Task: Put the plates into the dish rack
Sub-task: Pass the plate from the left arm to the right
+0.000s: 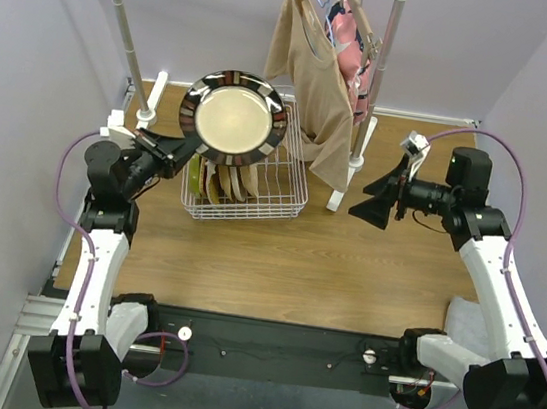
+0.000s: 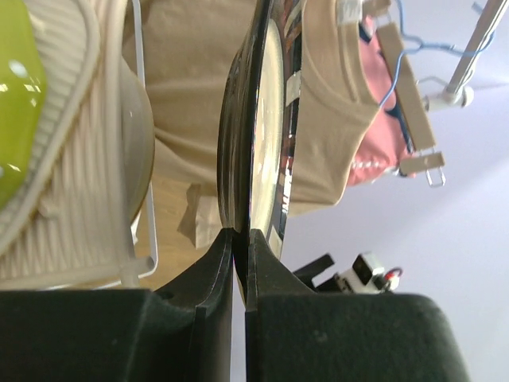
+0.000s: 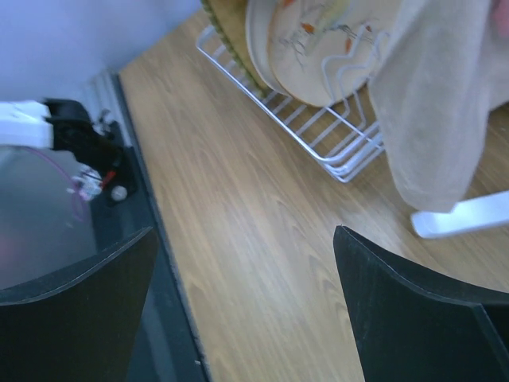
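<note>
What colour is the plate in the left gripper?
The plate is beige with a dark rim; best in top external view.

- Top view: the dark-rimmed plate (image 1: 232, 118) blocks the far end of the dish rack (image 1: 280, 190) and the tops of the standing plates (image 1: 217, 185) inside.
- Left wrist: that plate runs off the top edge.
- Right wrist: the bird-painted plate (image 3: 318, 40) is cropped up top, its right side behind the beige garment (image 3: 437, 103).

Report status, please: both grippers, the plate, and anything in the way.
Left gripper shut on dark-rimmed beige plate, held over dish rack. Right gripper open, empty, above table. Hanging beige shirt close at rack's right side.
</note>
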